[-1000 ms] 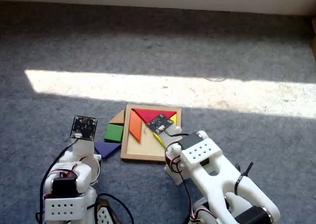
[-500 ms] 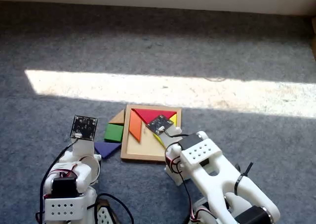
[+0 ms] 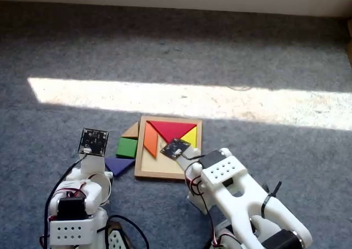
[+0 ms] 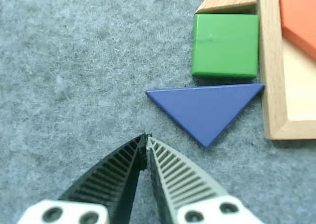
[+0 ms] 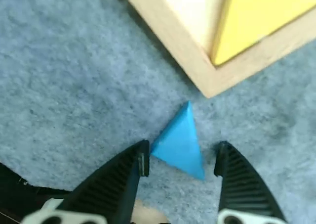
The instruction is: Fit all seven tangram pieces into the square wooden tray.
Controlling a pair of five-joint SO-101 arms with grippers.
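From above, the tray point(image 3: 138, 150) is holding red point(image 3: 171, 129), orange point(image 3: 150, 140) and yellow point(image 3: 190, 137) pieces; at the left wrist, the left gripper point(image 4: 146, 136) is sitting closed just short of a navy triangle point(image 4: 207, 108) beside a green square point(image 4: 225, 45); at the right wrist, the right gripper point(image 5: 182, 147) is gaping astride a light-blue triangle point(image 5: 178, 142) lying just off the tray's corner.

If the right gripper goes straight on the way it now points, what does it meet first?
Probably the light blue triangle on the carpet between the open fingers of the right gripper; the corner of the tray lies beyond.
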